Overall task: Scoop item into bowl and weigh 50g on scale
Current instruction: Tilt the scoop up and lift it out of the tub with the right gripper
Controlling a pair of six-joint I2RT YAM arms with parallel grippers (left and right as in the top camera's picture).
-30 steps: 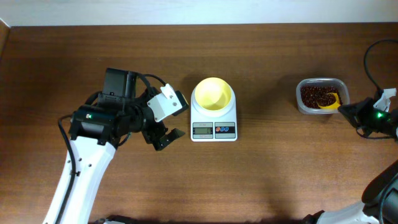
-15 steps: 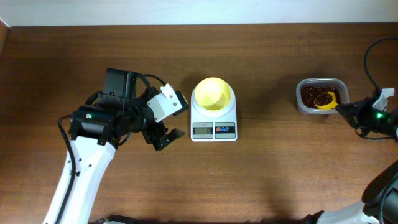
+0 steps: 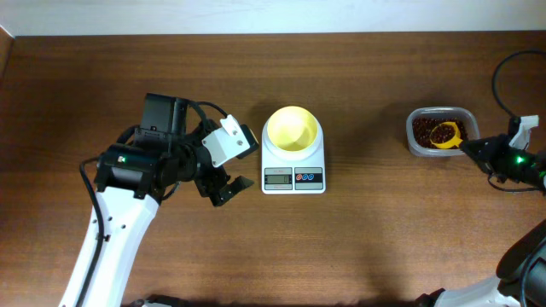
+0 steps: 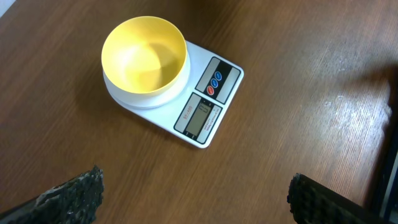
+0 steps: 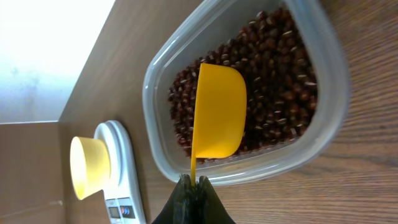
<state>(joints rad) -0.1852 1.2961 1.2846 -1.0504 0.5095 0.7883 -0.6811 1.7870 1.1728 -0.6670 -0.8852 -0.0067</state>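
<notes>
Since a second earlier, the scoop point(image 3: 446, 134) had shifted from the tub's edge nearest the right arm toward its middle, and the right tool point(image 3: 470, 147) had crept along with it; the left arm had not budged. We saw the right tool pressed together on the scoop's thin handle, pinching it just outside the clear tub point(image 3: 410, 143). The scoop's cup sat over the heap of beans point(image 3: 424, 128), which filled the tub at the right end of the worktop point(image 3: 367, 247), and from overhead we made out dark beans in the cup. The bowl point(image 3: 291, 128) stood on the scale point(image 3: 293, 177), well apart from the tub, at mid-worktop. The left tool point(image 4: 196, 186) hung spread wide just beside the scale, gripping nothing. We could read 0 on the scale's display
</notes>
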